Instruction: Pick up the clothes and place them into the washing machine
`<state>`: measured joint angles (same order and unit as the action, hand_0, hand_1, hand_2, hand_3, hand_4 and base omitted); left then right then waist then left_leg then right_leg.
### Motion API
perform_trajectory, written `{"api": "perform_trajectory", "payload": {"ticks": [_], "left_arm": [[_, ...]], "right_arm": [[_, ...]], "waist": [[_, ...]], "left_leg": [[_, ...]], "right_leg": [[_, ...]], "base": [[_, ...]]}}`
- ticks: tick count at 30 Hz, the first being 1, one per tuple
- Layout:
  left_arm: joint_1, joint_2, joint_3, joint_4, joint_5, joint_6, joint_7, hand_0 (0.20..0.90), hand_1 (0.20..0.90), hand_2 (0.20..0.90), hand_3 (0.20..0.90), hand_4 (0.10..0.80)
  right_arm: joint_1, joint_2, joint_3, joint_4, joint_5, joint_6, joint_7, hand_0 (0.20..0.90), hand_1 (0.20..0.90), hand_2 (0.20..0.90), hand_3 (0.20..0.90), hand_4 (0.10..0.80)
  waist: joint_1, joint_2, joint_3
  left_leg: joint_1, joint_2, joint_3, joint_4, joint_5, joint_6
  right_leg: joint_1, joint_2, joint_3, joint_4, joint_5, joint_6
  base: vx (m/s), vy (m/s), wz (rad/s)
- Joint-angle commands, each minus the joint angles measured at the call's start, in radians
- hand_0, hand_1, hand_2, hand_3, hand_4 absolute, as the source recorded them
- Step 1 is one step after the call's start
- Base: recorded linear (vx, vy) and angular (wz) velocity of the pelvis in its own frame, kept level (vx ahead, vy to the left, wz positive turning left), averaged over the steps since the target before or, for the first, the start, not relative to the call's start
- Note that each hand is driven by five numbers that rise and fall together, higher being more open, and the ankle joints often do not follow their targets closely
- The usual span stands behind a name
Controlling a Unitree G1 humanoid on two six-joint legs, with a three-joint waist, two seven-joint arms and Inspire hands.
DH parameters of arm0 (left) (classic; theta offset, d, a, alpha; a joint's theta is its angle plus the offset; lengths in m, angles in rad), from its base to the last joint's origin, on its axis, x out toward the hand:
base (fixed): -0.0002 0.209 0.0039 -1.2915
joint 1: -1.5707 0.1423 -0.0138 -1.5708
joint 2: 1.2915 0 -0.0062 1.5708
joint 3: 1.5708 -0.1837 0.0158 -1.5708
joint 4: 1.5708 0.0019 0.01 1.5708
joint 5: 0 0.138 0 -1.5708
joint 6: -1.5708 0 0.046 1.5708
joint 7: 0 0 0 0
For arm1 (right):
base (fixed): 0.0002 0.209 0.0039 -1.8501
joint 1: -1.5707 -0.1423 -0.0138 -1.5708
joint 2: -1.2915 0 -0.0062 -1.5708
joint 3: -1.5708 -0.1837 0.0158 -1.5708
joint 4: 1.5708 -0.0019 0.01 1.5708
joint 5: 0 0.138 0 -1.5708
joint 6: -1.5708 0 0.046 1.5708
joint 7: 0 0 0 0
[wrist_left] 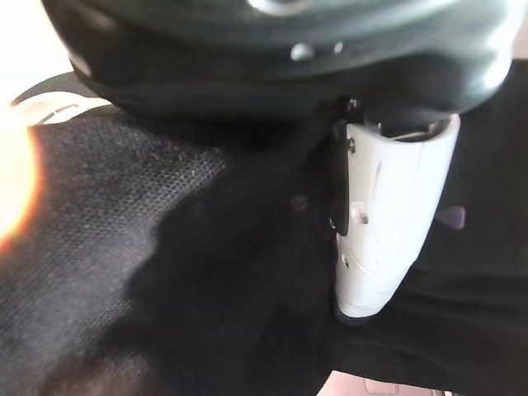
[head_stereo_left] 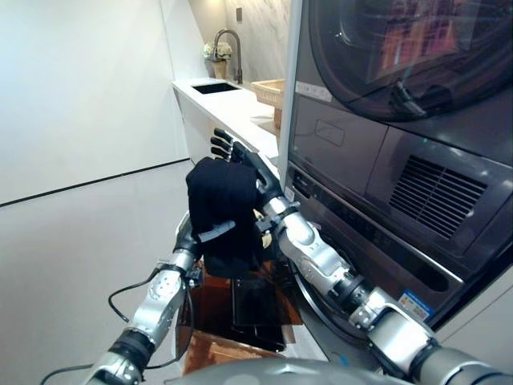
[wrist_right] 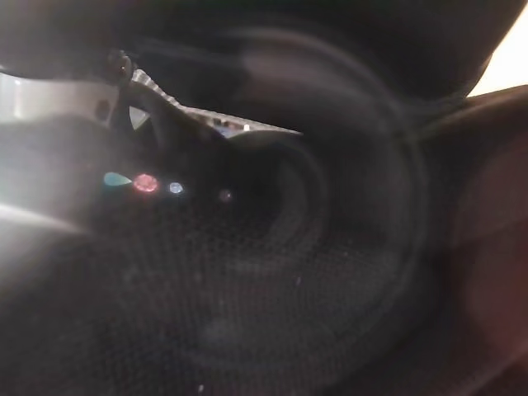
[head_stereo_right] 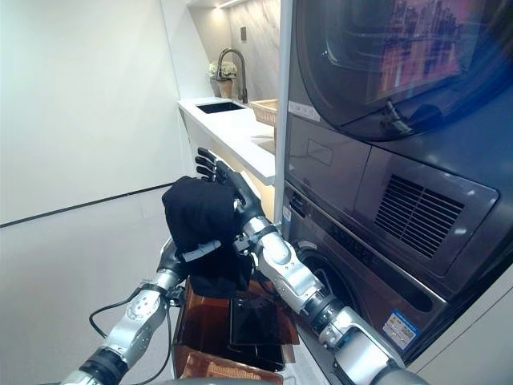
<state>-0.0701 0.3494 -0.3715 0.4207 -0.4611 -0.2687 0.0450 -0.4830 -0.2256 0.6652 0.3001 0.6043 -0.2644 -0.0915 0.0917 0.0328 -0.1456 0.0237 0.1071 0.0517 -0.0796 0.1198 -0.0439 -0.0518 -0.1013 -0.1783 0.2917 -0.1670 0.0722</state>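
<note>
Both hands: left hand thumb pinches black garment, right hand fingers straight behind it

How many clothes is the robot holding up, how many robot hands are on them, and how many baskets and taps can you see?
Black clothes: 1 bundle, held up between both hands
Robot hands: 2, left robot hand and right robot hand
Wicker basket: 1
Tap: 1
Total: 5

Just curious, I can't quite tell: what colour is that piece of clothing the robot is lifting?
Plain black, with no pattern; the garment shows best in the left eye view.
</note>
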Motion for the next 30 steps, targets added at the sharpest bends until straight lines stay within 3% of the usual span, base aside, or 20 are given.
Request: {"api": "perform_trajectory", "payload": {"ticks": [1,15,30], "left_arm": [[-0.077,0.053,0.098,-0.034,0.029,-0.124,0.035,0.200,0.200,0.200,0.200,0.300],[-0.085,0.124,0.255,-0.034,0.087,-0.146,0.088,0.200,0.200,0.200,0.200,0.300],[-0.076,0.132,0.359,-0.032,0.119,-0.156,0.119,0.200,0.200,0.200,0.200,0.300]], "right_arm": [[-0.150,0.064,-0.087,-0.083,0.010,-0.145,0.000,0.900,0.900,0.900,0.900,0.800],[0.056,-0.091,-0.194,-0.189,-0.052,-0.126,0.052,0.900,0.900,0.900,0.900,0.800],[0.278,-0.168,-0.301,-0.298,-0.059,-0.126,0.126,0.900,0.900,0.900,0.900,0.800]], "waist": [[-0.029,-0.066,-0.079],[-0.063,-0.055,-0.068],[-0.095,-0.048,-0.062]], "left_leg": [[-0.036,-0.043,0.030,0.013,-0.054,-0.017],[-0.036,-0.043,0.039,0.010,-0.056,-0.017],[-0.037,-0.040,0.046,0.008,-0.057,-0.019]], "right_leg": [[0.056,-0.034,0.009,-0.278,0.156,0.047],[0.045,-0.035,0.021,-0.279,0.161,0.051],[0.037,-0.032,0.031,-0.279,0.162,0.052]], "base": [[0.000,0.000,0.00],[0.001,-0.001,-0.01],[-0.002,-0.003,-0.03]]}}
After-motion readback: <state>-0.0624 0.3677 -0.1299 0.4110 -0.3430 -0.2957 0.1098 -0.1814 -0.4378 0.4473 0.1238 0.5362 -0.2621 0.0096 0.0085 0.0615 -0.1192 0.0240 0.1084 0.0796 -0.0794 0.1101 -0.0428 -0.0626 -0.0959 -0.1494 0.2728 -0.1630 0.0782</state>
